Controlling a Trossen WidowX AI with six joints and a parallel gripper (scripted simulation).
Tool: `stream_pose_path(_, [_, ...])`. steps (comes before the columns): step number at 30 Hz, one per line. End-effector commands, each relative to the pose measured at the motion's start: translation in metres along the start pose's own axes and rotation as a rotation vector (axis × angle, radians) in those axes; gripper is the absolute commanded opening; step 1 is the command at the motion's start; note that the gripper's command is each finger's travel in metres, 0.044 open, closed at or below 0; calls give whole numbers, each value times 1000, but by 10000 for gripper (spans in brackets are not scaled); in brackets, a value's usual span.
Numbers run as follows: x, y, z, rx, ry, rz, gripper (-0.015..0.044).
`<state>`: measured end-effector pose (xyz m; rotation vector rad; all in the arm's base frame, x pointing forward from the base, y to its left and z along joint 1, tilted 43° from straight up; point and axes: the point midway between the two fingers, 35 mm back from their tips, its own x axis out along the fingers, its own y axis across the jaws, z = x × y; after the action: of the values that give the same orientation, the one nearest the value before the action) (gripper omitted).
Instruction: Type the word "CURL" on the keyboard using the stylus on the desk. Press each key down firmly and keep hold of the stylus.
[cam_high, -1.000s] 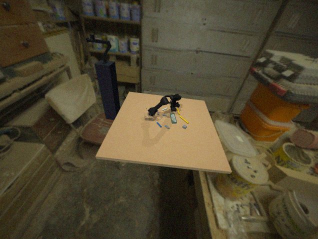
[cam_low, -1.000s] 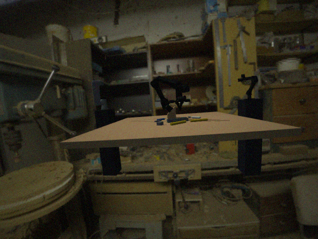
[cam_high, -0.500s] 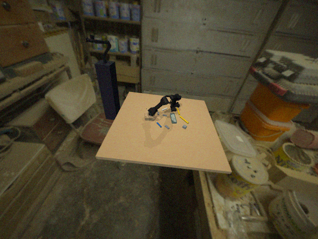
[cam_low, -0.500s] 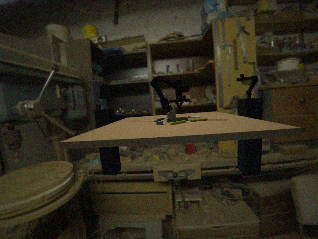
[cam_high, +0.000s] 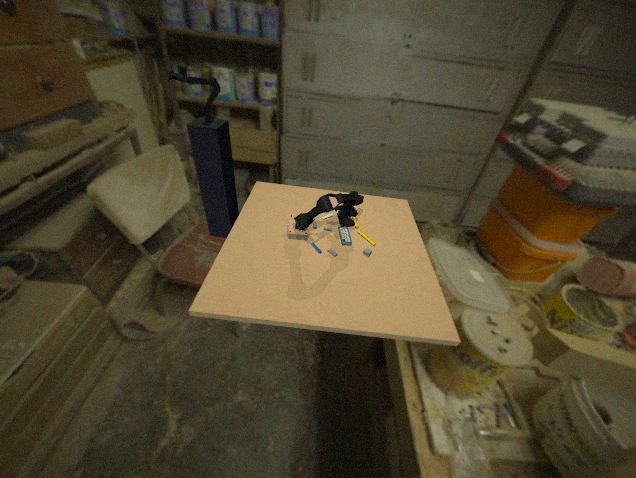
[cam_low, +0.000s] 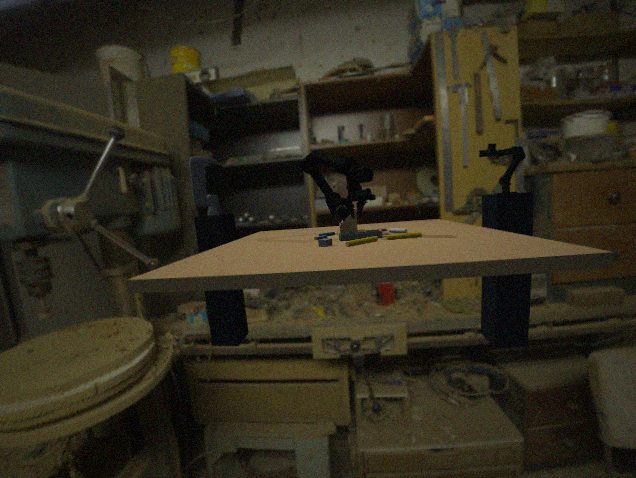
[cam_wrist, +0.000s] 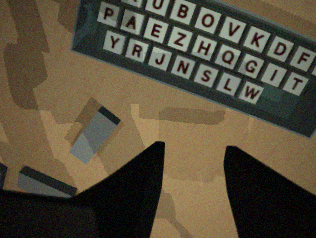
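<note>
While the fingers stand partly spread with nothing between them, the keyboard lies just beside, on the surface. Blue stick, white stick and two yellow sticks lie around it; can't tell which is the stylus. W key sits nearest the fingers, apart from them.

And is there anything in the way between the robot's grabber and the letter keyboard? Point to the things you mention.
Nothing visible stands between the gripper (cam_high: 347, 224) (cam_low: 359, 215) (cam_wrist: 194, 145) and the keyboard (cam_high: 345, 236) (cam_low: 360, 235) (cam_wrist: 192, 46). A little grey block (cam_high: 328, 228) (cam_wrist: 94, 136) lies nearby, but it's off to one side of that path.
</note>
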<state>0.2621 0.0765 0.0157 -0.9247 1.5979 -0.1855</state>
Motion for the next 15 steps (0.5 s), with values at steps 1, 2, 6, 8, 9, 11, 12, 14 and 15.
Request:
stream_pose_path(1, [9,-38,-38,-391,41,111,150])
stream_pose_path(2, [10,-44,-45,-462,41,132,150])
stream_pose_path(6, [15,-62,-71,-699,26,203,150])
stream_pose_path(8, [17,-67,-80,-780,15,226,150])
stream_pose_path(9, [17,-69,-84,-820,9,238,150])
stream_pose_path(11, [19,-73,-94,-899,-6,260,150])
stream_pose_path(12, [20,-75,-98,-939,-14,271,150])
stream_pose_path(14, [21,-78,-108,-1019,-32,292,150])
stream_pose_path(15, [22,-80,-112,-1059,-43,302,150])
